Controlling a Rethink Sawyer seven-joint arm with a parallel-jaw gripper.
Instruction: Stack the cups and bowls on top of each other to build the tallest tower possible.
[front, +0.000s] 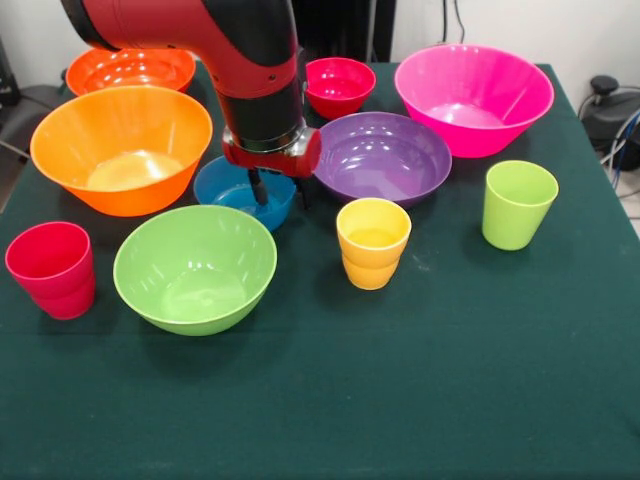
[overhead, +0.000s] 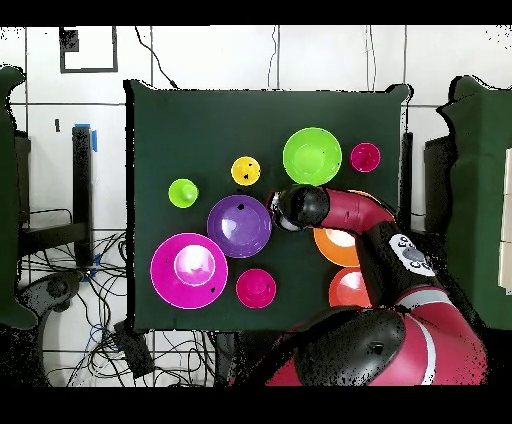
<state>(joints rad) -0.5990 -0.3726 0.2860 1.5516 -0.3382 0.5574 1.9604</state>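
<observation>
The pincer (front: 278, 193) hangs over the small blue bowl (front: 232, 190), one finger dipping inside its rim and one outside, spread and gripping nothing. That bowl sits upright, mouth up, on the desk (front: 450, 360), just beside the purple bowl (front: 383, 157) and behind the green bowl (front: 195, 268).

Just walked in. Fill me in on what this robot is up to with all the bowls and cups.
The gripper is reaching down into the small blue bowl, which sits between the light orange bowl and the purple bowl. Nothing is stacked yet: every bowl and cup, including the yellow cup and lime green bowl, stands separately on the table.
</observation>
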